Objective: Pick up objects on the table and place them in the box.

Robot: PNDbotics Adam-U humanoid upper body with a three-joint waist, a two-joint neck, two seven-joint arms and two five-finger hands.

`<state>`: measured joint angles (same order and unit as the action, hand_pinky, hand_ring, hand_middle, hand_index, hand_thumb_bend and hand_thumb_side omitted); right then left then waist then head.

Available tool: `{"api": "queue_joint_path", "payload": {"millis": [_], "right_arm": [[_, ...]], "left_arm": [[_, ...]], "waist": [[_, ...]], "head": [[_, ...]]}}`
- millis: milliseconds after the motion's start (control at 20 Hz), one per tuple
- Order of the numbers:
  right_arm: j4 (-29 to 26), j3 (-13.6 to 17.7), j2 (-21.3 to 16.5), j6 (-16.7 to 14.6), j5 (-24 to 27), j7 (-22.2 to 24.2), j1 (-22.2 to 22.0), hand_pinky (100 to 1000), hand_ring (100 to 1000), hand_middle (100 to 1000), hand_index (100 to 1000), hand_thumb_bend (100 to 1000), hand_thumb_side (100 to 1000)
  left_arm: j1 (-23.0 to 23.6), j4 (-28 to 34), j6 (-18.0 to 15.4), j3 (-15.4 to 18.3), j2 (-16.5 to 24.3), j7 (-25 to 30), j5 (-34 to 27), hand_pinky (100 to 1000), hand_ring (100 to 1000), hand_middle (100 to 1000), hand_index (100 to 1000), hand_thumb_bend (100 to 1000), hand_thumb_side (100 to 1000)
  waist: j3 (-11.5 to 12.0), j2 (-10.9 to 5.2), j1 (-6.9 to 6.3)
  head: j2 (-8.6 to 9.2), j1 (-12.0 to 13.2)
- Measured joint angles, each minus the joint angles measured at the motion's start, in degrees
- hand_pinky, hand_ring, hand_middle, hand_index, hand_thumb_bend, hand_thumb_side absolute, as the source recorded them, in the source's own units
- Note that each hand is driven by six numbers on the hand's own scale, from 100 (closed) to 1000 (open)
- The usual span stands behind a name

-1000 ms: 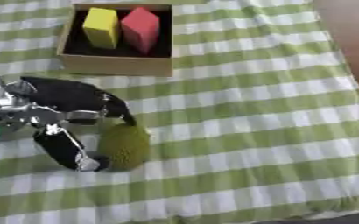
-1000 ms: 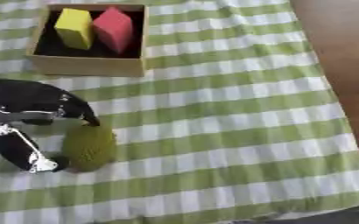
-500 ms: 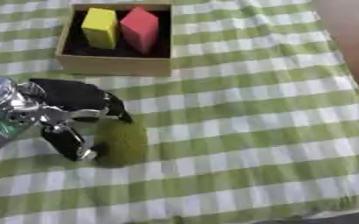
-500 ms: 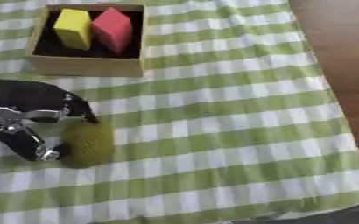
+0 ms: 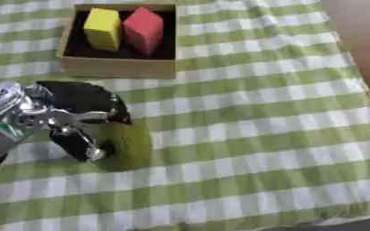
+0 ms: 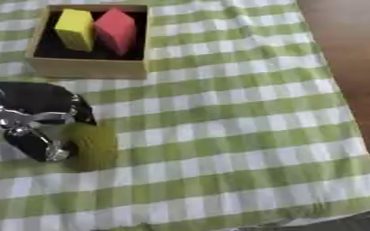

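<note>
Green-checked counter (image 5: 251,117): yellow block (image 5: 103,28), red block (image 5: 144,29) boxed (image 5: 117,68); left hand (image 5: 70,117) clasping olive fruit (image 5: 125,144), unplaced

Green-and-white checked tablecloth (image 5: 251,113): spread over most of the work surface. Wooden box (image 5: 118,67): set at the upper left, dark inside; a yellow block (image 5: 103,28) and a red block (image 5: 145,30) are held in it side by side. Olive-green rounded object (image 5: 127,145): placed at the lower left, below the box. Left hand (image 5: 71,118): black and silver, curled round the olive-green object, thumb at its left, fingers over its top.
</note>
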<state>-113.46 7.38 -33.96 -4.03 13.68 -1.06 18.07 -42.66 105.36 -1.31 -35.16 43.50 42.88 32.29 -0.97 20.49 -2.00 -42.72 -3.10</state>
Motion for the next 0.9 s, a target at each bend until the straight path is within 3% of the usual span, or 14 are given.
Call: {"api": "queue_joint_path", "payload": {"millis": [400,750,900], "right_arm": [[0.0,0.25,0.0,0.0,0.0,-0.06,-0.5,944,821,691,818,100,586],[0.0,0.36,-0.01,0.07,0.0,-0.36,-0.76,944,822,692,819,100,584],[0.0,0.36,-0.02,0.01,0.0,-0.42,-0.83,944,822,692,819,100,583]], "left_arm": [[-0.21,7.91,1.81,6.62,4.31,-4.56,-5.14,656,573,477,611,100,100],[-3.27,7.8,3.65,12.95,4.79,-10.73,-4.98,652,562,473,606,100,100],[-7.07,3.38,4.68,14.31,3.27,-13.1,-3.2,652,569,472,605,100,100]], "waist": [[0.38,0.0,-0.02],[0.6,0.0,-0.02],[0.57,0.0,-0.02]], "head": [[-0.01,-0.57],[-0.01,-1.03],[0.0,-1.03]]}}
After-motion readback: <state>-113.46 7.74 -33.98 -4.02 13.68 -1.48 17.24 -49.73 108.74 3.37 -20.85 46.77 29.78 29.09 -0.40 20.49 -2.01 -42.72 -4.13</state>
